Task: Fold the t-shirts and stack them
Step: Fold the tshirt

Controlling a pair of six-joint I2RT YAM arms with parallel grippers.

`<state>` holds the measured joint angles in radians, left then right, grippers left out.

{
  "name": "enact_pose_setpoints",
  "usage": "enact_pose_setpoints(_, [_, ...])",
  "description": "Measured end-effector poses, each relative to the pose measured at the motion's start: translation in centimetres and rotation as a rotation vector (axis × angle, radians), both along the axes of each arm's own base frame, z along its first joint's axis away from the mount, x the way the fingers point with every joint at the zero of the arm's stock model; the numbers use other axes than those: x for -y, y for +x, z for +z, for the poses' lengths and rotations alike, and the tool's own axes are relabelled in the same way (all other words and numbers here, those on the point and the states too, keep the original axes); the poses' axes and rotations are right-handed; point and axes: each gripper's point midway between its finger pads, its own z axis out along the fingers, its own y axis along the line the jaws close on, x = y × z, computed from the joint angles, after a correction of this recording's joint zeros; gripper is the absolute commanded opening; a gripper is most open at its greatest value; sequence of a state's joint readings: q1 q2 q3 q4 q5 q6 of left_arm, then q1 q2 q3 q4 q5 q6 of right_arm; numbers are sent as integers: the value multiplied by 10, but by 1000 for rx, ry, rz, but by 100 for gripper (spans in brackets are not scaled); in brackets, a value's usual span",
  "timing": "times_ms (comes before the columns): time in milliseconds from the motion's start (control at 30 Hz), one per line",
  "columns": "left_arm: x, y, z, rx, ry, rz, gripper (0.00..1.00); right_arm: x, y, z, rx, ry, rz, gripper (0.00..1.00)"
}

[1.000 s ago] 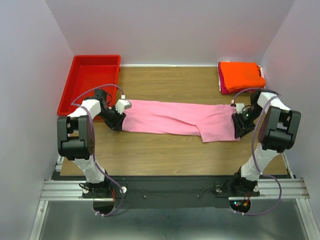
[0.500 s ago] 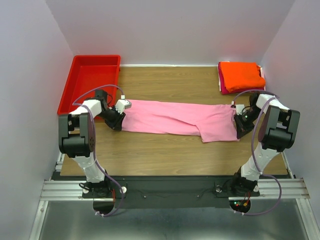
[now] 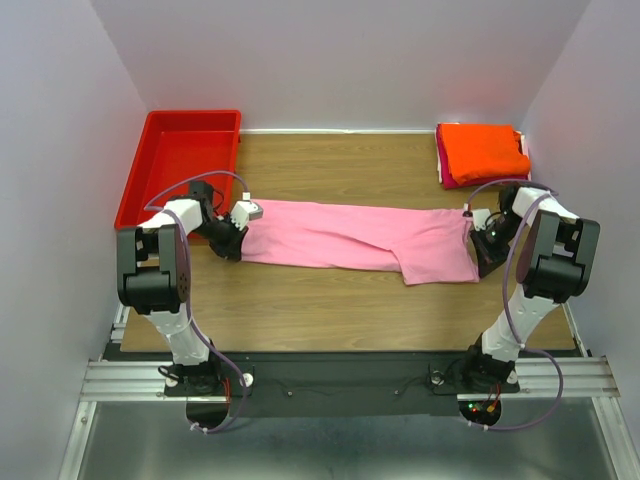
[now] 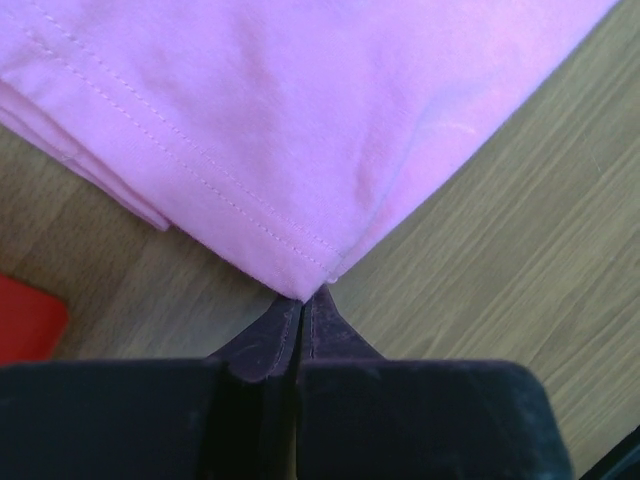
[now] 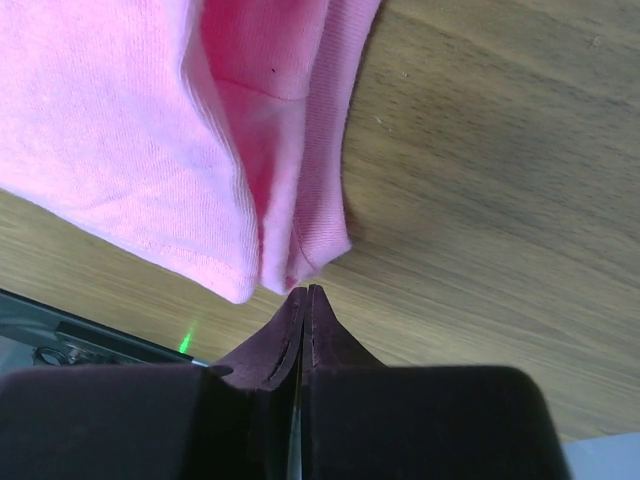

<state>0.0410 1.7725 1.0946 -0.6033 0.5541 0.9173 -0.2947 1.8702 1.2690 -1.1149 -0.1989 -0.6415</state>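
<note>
While the light pink t-shirt (image 3: 355, 239) lies stretched flat across the middle of the wooden table (image 3: 330, 300), we see one arm at each end of it. Our left gripper (image 4: 303, 305) has its fingers pressed together, the tips meeting just at the hemmed corner of the shirt; from the wrist view we cannot tell whether any cloth is actually pinched between them. Our right gripper (image 5: 305, 297) is likewise fully closed, its tips right at a folded, ribbed edge at the shirt's other end, and again a real hold on the fabric is not clear.

We judge that the step in hand is taking hold of both ends of this shirt to fold it. The next move seems to call for lifting both ends together and carrying them over evenly, so the cloth doubles without twisting. If either corner has slipped free, that side needs a fresh grasp first.

At the far right corner sits a folded bright orange t-shirt (image 3: 483, 150) on top of a darker pink-red one (image 3: 447, 181), well apart from the pink shirt. A red tray (image 3: 180, 160) stands at the far left, just behind the left arm. Nothing lies across the shirt itself.
</note>
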Motion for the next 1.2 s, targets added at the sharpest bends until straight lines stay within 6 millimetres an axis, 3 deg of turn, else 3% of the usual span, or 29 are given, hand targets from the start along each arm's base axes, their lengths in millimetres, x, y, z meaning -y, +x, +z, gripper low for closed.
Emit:
enact_pose_setpoints(33, [0, -3, 0, -6, 1, -9, 13, 0, 0, 0, 0, -1, 1, 10])
enact_pose_setpoints(100, [0, -7, 0, -18, 2, -24, 24, 0, 0, 0, -2, 0, 1, 25])
enact_pose_setpoints(200, [0, -14, 0, -39, 1, -44, 32, -2, -1, 1, -2, 12, 3, 27])
enact_pose_setpoints(533, [0, -24, 2, -71, 0, -64, 35, 4, 10, 11, 45, 49, -47, 27])
enact_pose_setpoints(800, [0, -25, 2, -75, -1, -63, 36, -8, 11, 14, 53, 117, -57, 30])
enact_pose_setpoints(1200, [2, -22, 2, -79, -13, -33, 36, -11, 8, -3, 17, 136, -76, 29])
